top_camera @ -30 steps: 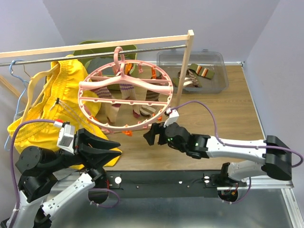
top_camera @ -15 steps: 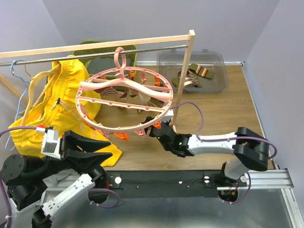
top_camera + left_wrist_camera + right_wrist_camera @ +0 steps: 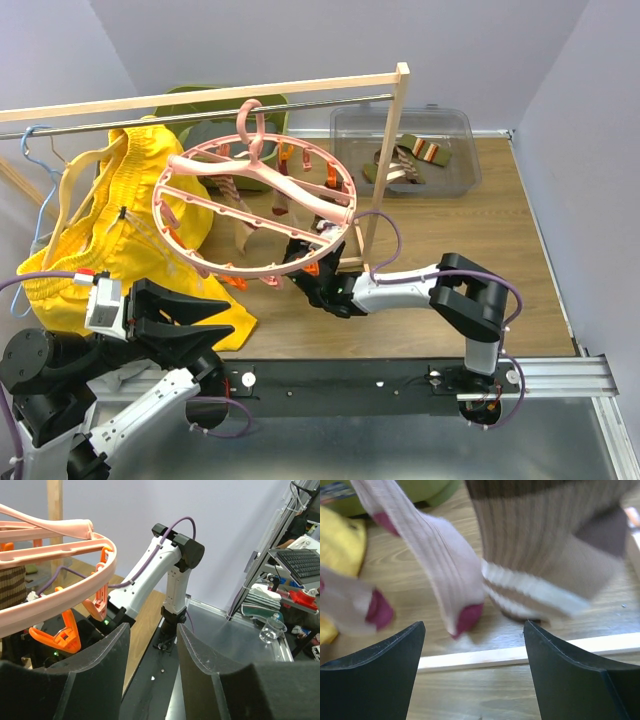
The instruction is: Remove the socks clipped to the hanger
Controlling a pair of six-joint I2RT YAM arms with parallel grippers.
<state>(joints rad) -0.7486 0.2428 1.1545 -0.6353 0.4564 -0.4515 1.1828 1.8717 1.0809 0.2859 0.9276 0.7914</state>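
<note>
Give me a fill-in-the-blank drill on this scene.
The left pincer and right pincer both stand ___. The hanger carries clips coloured ___. The shorts beside it are ___. The clear bin holds ___.
Missing: open; orange; yellow; socks.

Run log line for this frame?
right gripper: open, facing socks | left gripper: open, empty | hanger: tilted | socks: hanging from hanger

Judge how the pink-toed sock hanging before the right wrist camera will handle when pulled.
Probably floppy: the pink-toed sock hangs limp and bent. Likely light and quick to swing, as its outline is blurred. Pulling may tip the hanger, which hangs slanted from a single hook.
</note>
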